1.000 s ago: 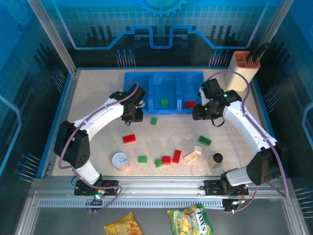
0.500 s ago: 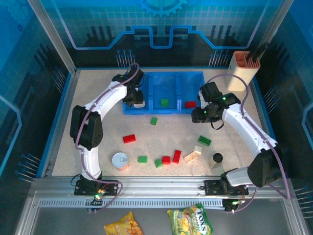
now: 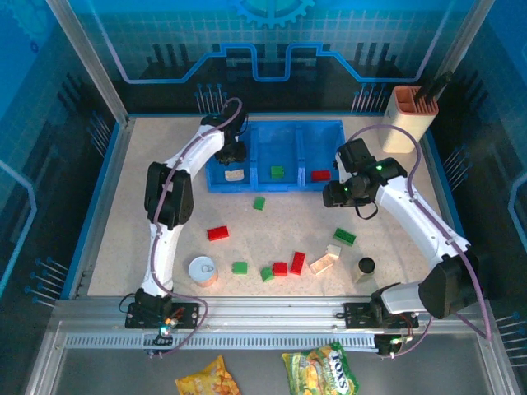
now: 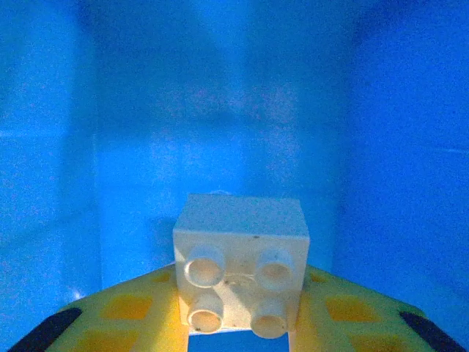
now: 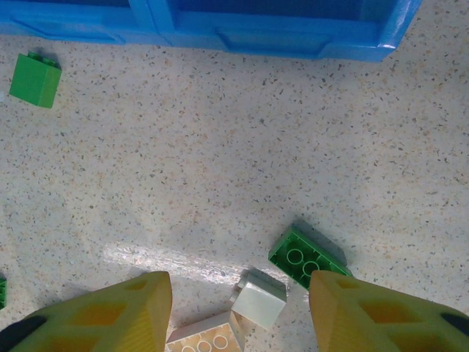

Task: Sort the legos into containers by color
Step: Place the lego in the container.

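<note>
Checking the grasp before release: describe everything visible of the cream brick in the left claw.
The cream brick is a square, glossy plastic block with four round studs, two by two, facing the wrist camera. The left claw is shut on it, pressing two opposite sides. It is inside the left compartment of the blue bin; contact with the floor cannot be told.

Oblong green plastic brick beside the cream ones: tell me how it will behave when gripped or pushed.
The oblong green plastic brick looks rigid, so it should keep its shape when squeezed. Lying flat on the speckled table, it will probably slide rather than roll or tip.
</note>
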